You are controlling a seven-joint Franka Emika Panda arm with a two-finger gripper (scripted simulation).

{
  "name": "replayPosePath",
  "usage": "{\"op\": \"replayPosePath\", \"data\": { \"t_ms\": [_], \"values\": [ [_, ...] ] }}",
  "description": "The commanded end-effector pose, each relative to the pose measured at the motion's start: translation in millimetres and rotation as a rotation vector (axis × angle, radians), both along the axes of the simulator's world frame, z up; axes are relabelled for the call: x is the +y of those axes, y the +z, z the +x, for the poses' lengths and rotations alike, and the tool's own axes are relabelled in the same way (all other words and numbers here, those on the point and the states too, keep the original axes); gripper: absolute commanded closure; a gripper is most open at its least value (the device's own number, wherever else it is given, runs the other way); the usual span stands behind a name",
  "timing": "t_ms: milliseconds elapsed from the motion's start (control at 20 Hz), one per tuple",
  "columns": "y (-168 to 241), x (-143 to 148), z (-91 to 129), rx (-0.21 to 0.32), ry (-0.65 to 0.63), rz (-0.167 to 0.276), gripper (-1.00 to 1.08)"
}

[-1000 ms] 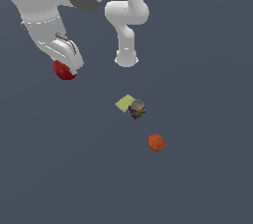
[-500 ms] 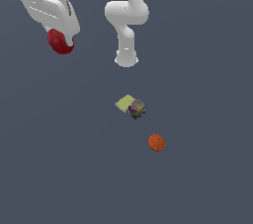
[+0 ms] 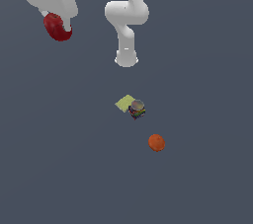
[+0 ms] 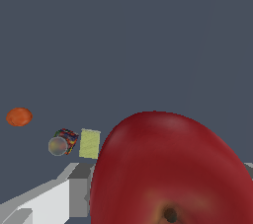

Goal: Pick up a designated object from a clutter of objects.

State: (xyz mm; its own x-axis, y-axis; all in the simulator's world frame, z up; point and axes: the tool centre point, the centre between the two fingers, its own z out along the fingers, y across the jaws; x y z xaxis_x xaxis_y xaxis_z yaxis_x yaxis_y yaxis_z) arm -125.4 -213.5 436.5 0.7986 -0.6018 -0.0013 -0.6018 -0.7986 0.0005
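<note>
The dark-red glossy apple [image 3: 58,27] hangs from my gripper [image 3: 55,20] high at the exterior view's upper left, well above the floor. The gripper is shut on it, and the white hand covers the apple's top. In the wrist view the apple [image 4: 168,168] fills the near foreground. The rest of the clutter lies far from the gripper: a flat yellow-green square [image 3: 125,102], a small multicoloured can with a grey top [image 3: 137,109] touching it, and an orange fruit [image 3: 156,142] apart from them. All three also show in the wrist view: square [image 4: 90,143], can [image 4: 63,142], orange [image 4: 19,117].
The arm's white base column [image 3: 126,57] stands behind the clutter in the exterior view. The ground is a plain dark grey-blue surface [image 3: 197,178].
The gripper has risen with the apple and drifted slightly toward the exterior view's left. The square, can and orange have not moved.
</note>
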Motion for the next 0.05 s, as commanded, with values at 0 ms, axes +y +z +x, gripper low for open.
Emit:
{"op": "replayPosePath", "data": {
  "t_ms": [0],
  "values": [
    [3.2,0.1,-0.8,-0.001,0.000,0.000,1.08]
  ]
}}
